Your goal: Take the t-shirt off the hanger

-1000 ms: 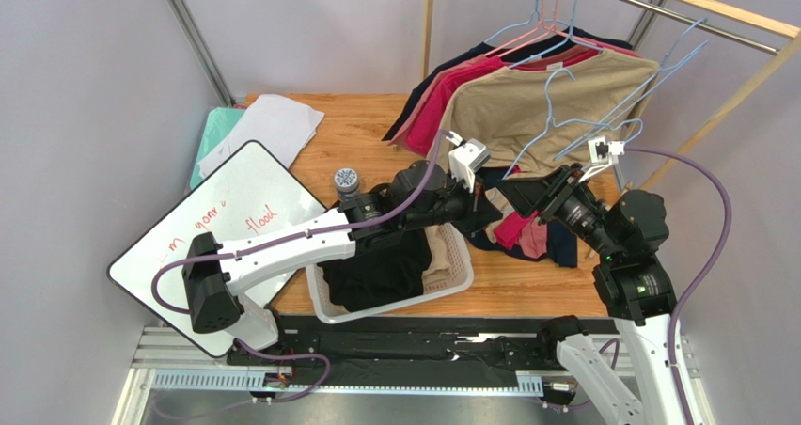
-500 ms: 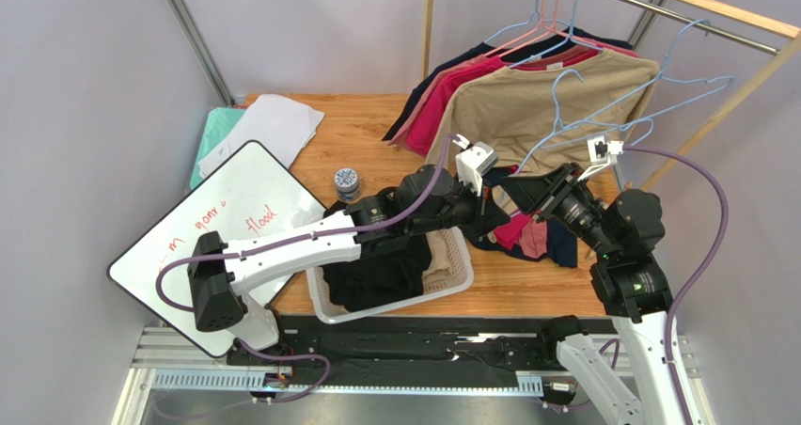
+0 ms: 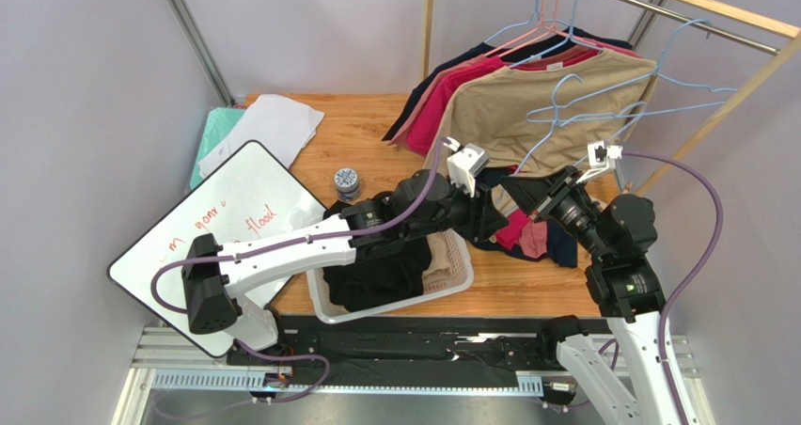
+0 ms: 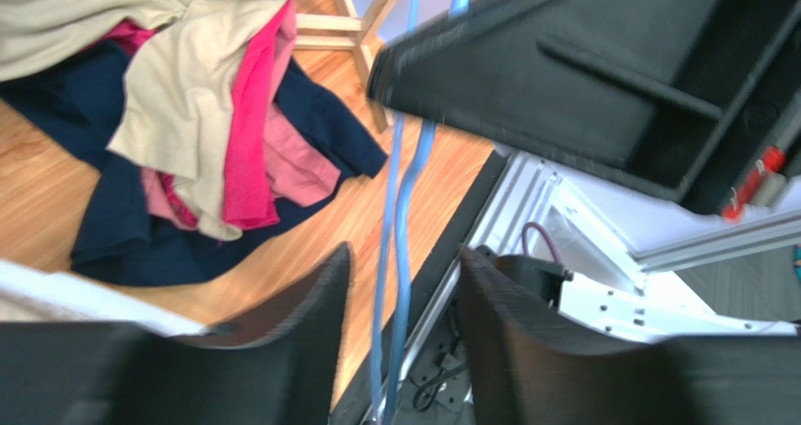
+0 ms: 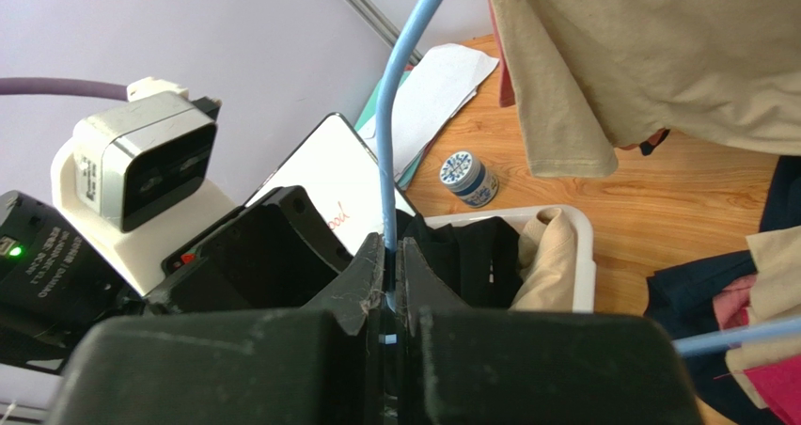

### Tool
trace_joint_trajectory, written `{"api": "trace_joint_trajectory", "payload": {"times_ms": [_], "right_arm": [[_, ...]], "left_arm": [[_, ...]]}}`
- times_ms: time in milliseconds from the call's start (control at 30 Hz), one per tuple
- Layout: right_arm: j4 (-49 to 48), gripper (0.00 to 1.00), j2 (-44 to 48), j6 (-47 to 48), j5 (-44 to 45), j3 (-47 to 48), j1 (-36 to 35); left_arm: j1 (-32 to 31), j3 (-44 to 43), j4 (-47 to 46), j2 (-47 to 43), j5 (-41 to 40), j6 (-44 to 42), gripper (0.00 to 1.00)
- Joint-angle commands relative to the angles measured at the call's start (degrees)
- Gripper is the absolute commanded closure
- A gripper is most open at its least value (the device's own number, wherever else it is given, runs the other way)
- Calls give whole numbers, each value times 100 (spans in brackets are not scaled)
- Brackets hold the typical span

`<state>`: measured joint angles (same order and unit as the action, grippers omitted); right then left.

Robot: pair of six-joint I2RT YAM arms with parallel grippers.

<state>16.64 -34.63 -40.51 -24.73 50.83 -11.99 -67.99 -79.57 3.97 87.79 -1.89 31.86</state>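
R jaws clenched on blue hanger (image 5: 384,162) wire, prob to steady it | L jaws released, wire passing btwn, untouched | hanger looks bare, tan tee (image 3: 526,115) behind

Bench (image 3: 367,129): orange-brown wood, clear grain, low satin sheen.
T-shirt (image 3: 498,115): beige cloth, matt, soft and creased.
Hanger (image 5: 384,190): light blue, smooth, slightly glossy coating; core material not discernible.
Left gripper (image 4: 404,256) jaws: black plastic, matt, finely ribbed.
Right gripper (image 5: 393,275) jaws: black plastic, matt, rough, worn at the tips.
Basket (image 5: 585,265): white plastic, smooth, slotted walls.
Whiteboard (image 3: 235,199): glossy white face, dark matt rim.
Paper sheets (image 3: 268,124): white, matt, flat.
Rack (image 3: 743,88): pale bare wood, matt.
Cable (image 5: 56,87): purple sheath, smooth.
Left arm (image 3: 282,251): white shell, smooth, semi-gloss plastic.
Clothes heap (image 3: 526,232): cloth, matt, crumpled.
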Motion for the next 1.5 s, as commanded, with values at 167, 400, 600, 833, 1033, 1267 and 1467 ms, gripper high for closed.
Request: {"api": "trace_joint_trajectory", "payload": {"times_ms": [167, 400, 600, 833, 1033, 1267, 1467], "right_arm": [[-645, 100, 168, 983, 609, -231, -5], [-961, 100, -148, 1326, 329, -91, 292], [-1163, 100, -272, 1054, -137, -73, 1145], [-1198, 100, -395, 1169, -312, 85, 1603], [-1611, 100, -702, 791, -795, 208, 2235], [-2639, 100, -975, 114, -1420, 164, 3096], [-3035, 100, -1274, -115, -1666, 348, 3343]], "left_arm": [[-48, 864, -37, -1341, -487, -109, 37], [-48, 1689, 113, -2107, -769, -57, 38], [-48, 2015, 236, -2538, -874, -39, 38], [-57, 2147, 324, -2688, -901, -31, 39], [-57, 2235, 385, -2697, -874, -4, 39], [-57, 2332, 500, -2829, -962, 22, 39], [-57, 2288, 614, -2829, -971, -13, 39]]}}
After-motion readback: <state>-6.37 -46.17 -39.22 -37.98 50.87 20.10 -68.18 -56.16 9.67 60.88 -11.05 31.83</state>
